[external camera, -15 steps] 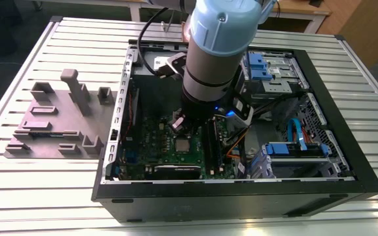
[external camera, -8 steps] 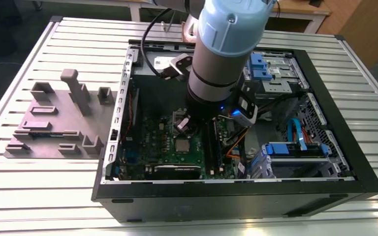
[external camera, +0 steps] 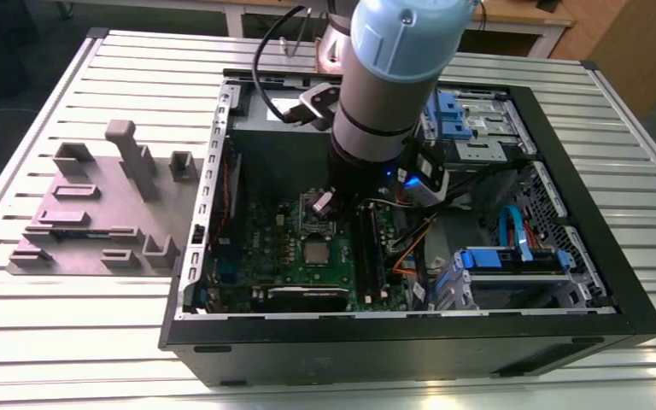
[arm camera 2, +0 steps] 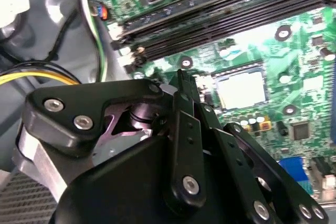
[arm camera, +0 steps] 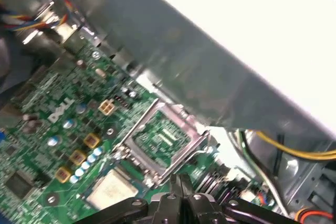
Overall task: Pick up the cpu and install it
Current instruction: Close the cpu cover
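Slatted metal table (external camera: 78, 325) w/ an open PC case (external camera: 396, 329) lying on its side and a grey fixture block (external camera: 89, 222) next to it. From where I stand the arm (external camera: 391, 77) drops straight into the case over the green mobo (external camera: 271, 248). Claw (arm camera: 179, 179) hangs low over the board w/ fingertips pinched together and nothing between them afaict, so closed on air. The cpu (arm camera: 113, 190) isn't in it: it lies flat on the mobo just beside the claw tips, silvery top up, not touching them. The socket w/ its hinged silver frame (arm camera: 157, 135) sits just ahead of the tips, its middle bare; can't tell how far the frame is swung. Yellow wires (arm camera: 294, 150) run off to the far side of the claw, and the long RAM slots (arm camera 2: 220, 19) are near it too. Risks, imo: tips are closer to the socket than to the chip, so a small drift down could land them on the exposed contacts and bend them. The cpu is thin and flat on the board w/ little edge to catch, so it could skid, tilt or slip out. A tilted or mis-turned chip set into the socket would damage it. The wrist is bulky, so it may snag the frame or the wires.
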You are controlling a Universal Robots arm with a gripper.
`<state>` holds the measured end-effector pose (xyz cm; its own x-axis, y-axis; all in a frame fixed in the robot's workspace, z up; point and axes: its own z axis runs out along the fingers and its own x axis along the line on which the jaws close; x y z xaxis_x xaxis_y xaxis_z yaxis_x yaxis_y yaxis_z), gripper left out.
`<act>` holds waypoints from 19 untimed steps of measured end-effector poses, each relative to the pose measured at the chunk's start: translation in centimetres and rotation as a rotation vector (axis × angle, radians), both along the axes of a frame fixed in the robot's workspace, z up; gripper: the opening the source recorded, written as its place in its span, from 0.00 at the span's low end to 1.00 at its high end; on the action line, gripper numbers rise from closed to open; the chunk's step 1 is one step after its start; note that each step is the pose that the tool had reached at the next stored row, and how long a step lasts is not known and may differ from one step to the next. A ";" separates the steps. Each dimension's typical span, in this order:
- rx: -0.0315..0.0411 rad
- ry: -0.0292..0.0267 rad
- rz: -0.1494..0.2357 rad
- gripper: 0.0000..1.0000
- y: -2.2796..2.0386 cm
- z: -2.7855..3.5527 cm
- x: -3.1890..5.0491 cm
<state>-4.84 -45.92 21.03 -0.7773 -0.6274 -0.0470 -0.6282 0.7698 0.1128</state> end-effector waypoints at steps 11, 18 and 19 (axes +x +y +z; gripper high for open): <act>0.0175 -0.0001 0.031 0.11 0.69 -0.03 0.44; 0.0171 0.0000 0.031 0.11 1.80 -0.03 1.02; 0.0172 0.0000 0.031 0.11 1.87 -0.03 1.04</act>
